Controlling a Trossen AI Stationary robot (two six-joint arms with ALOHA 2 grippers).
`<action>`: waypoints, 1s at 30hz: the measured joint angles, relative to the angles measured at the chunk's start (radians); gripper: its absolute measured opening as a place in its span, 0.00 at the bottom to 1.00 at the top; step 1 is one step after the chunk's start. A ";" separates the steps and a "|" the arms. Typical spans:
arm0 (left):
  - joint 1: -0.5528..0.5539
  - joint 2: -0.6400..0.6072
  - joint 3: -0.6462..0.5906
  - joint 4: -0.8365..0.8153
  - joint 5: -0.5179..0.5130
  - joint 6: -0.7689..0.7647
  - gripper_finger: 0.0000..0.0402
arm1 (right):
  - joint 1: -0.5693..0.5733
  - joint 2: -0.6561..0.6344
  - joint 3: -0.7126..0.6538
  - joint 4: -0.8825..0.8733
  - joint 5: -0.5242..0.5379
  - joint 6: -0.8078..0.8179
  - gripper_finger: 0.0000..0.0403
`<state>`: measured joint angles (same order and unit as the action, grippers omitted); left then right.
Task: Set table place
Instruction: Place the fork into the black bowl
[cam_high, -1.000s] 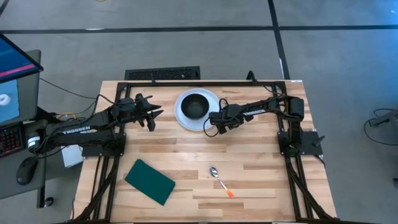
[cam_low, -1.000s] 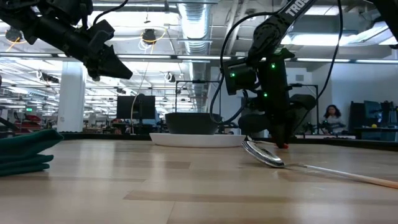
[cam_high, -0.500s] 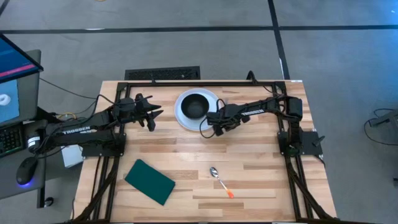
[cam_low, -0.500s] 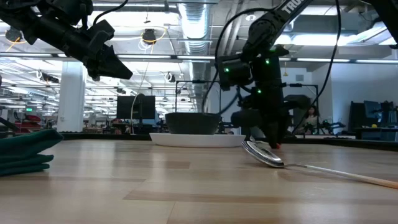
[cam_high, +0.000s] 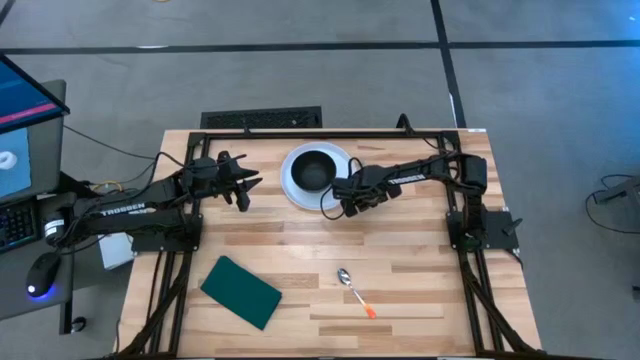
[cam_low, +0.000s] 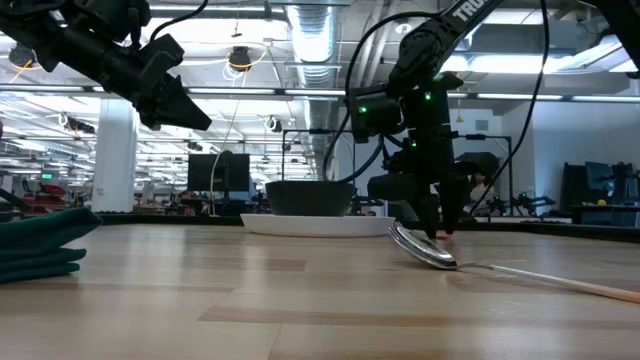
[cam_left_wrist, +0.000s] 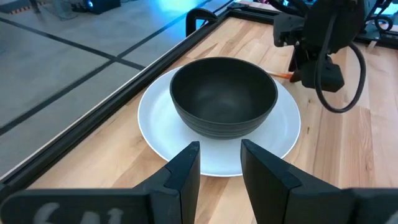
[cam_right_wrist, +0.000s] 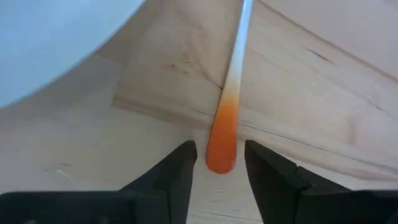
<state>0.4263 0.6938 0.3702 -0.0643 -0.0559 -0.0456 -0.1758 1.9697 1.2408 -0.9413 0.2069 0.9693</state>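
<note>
The white plate (cam_high: 292, 183) lies on the wooden table (cam_high: 420, 250) at the far middle, with a black bowl (cam_high: 314, 172) standing on it; both show in the left wrist view (cam_left_wrist: 155, 124). My right gripper (cam_high: 345, 203) is open and low over the table at the plate's near right edge. In the right wrist view its fingers (cam_right_wrist: 219, 149) stand on either side of the orange end (cam_right_wrist: 222, 134) of a thin white-shafted utensil (cam_right_wrist: 239, 43) that lies flat on the wood. I cannot tell whether they touch it. My left gripper (cam_high: 250, 187) is open and empty, raised left of the plate.
A metal spoon (cam_high: 347, 277) with an orange handle end (cam_high: 369, 311) lies near the table's near middle. A dark green pad (cam_high: 240, 291) lies at the near left. A black frame (cam_high: 300, 133) runs along the far edge.
My right gripper has shifted a little toward the table's left edge, staying low beside the plate. Nothing else has moved.
</note>
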 joint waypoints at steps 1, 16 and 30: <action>0.000 0.000 0.000 0.000 0.000 0.000 0.26 | -0.003 -0.001 0.000 0.000 -0.002 0.008 0.44; 0.000 0.000 0.000 -0.047 0.000 0.000 0.26 | -0.010 -0.006 -0.023 0.060 -0.009 0.123 0.47; 0.000 0.000 0.000 -0.053 0.000 0.000 0.26 | -0.004 -0.005 -0.035 0.106 0.011 0.123 0.44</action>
<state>0.4266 0.6941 0.3702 -0.1178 -0.0555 -0.0456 -0.1802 1.9652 1.2060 -0.8355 0.2181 1.0927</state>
